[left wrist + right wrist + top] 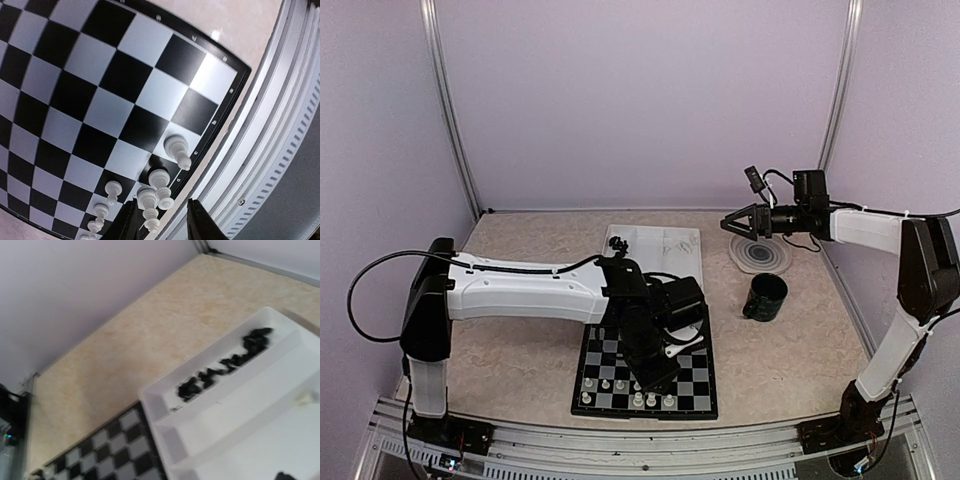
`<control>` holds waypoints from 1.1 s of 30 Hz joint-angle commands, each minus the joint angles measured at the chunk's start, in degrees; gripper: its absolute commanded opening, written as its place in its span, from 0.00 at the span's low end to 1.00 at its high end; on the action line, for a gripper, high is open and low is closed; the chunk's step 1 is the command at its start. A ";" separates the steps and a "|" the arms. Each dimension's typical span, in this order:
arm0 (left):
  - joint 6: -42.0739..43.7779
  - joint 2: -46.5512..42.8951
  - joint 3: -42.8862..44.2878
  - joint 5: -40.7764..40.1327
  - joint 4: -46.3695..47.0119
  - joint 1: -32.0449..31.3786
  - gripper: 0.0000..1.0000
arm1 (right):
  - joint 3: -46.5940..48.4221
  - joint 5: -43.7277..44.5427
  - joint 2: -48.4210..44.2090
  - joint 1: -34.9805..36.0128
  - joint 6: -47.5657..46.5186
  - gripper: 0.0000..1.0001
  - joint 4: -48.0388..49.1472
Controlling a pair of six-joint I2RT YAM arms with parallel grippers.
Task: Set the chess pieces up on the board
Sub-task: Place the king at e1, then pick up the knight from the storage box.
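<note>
Top view first. The beige marbled tabletop [520,350] is boxed in by pale lilac walls [640,100] with thin metal corner posts [450,120] at the far left and far right. The flat black-and-pale-grey checked chessboard [695,385] sits at the near middle, right by the near edge. A handful of tiny white chess pieces [638,400] stand on its two nearest rows. The left gripper [658,378] hangs low over the board's near half. Just beyond the board is a white rectangular compartment tray [620,232]. To the right are a dark mug [764,297] and, farther back, a flat round grey disc [760,255]. The right gripper [725,224] is up in the air above that disc. I can't tell from here how wide it's open. There's lots of bare table on the left side.

Left wrist view: the left gripper [162,204] has its jaws spread wider than the white piece showing between them, and nothing is clamped. The white pieces line the board's border, and past that comes a thin strip of table, then the ribbed silver metal rail [280,150].

Right wrist view is blurry and only a dark fingertip of its own is in shot. The tiny black chess pieces [225,367] are heaped in the tray's long far compartment. A corner of the board touches the tray's near left. Beyond that it's open beige table all the way to the wall.
</note>
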 commanded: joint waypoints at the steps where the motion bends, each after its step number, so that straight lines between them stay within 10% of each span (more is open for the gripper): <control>1: 2.95 -4.26 5.61 -3.25 -2.79 0.11 0.36 | 6.01 8.63 -4.72 -0.37 -10.79 0.99 -9.79; 9: 5.55 -12.26 4.36 -12.38 11.44 9.46 0.46 | 15.06 27.80 -5.38 -0.35 -23.61 0.99 -16.87; 13: 8.34 -15.02 1.04 -21.75 28.27 15.55 0.64 | 19.52 21.88 1.22 -0.13 -31.94 0.97 -22.49; 19: 11.55 -18.98 -12.58 -32.37 55.54 19.65 0.96 | 33.29 23.38 12.95 3.13 -37.01 0.56 -33.00; 22: 12.84 -18.84 -13.91 -30.79 54.47 21.13 0.99 | 39.61 31.27 19.57 5.94 -39.03 0.40 -37.68; 33: 11.59 -17.20 -13.87 -36.65 47.19 18.68 0.98 | 57.49 48.37 39.05 12.58 -35.24 0.34 -46.15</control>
